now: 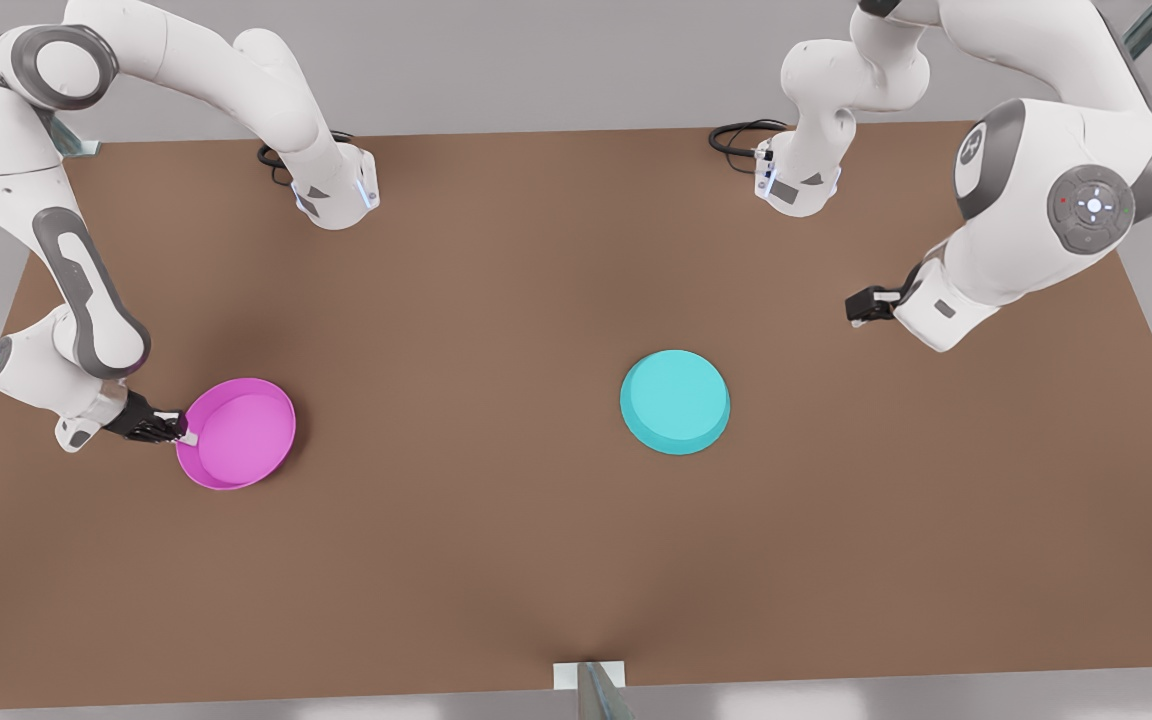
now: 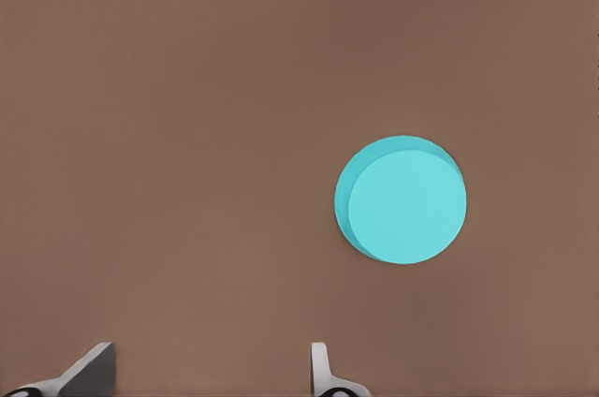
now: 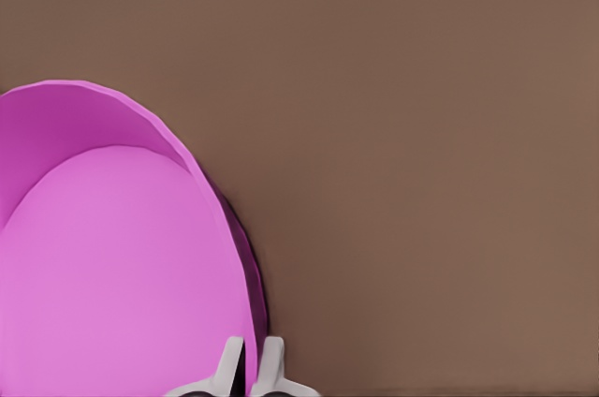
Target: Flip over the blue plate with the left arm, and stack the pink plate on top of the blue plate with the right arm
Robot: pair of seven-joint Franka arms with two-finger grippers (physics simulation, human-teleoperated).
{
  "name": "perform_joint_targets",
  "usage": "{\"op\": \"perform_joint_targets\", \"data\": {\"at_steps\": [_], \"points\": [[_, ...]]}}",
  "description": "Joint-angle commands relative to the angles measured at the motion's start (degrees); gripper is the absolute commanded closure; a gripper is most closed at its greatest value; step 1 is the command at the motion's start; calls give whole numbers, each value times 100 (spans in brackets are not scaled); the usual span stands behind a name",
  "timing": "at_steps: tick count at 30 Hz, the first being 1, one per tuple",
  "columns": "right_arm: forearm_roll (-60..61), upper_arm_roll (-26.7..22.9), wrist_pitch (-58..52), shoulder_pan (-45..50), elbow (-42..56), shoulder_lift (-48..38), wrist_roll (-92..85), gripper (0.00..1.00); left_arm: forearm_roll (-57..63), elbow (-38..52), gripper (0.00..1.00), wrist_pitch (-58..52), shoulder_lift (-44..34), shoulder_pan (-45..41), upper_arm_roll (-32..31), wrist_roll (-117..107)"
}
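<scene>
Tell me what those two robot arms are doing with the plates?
The right gripper is pinching the rim of the pink plate, which sits open side up at the front view's left of the brown table. The blue plate lies upside down, flat bottom up, nearer the middle. The left gripper hangs open in the air beside it, touching nothing. The pink plate is not yet stacked on the blue one.

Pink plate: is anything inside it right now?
The pink plate shows a bare, lighter pink inside, nothing lying in it. The right gripper is shut on its rim at the front view's left. The table beneath it is bare.
</scene>
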Motion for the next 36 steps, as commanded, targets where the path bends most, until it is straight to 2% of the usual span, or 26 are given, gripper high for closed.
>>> {"op": "perform_joint_targets", "data": {"at_steps": [1,15,19,27,36], "points": [[-72,5,-13,-1,9,-11,56,79,-2,0,0,-11,0,1,0,2],[77,31,-821,-80,35,-222,381,79,-11,27,0,25,8,-8,-9,-6],[446,40,-953,-28,62,-424,381,79,-28,27,0,25,0,1,-18,-15],[666,242,-1111,8,167,-591,495,79,-63,44,0,68,8,1,-18,-15],[1255,251,-997,1079,387,-837,1040,79,-11,53,0,77,-18,27,-26,274]]}}
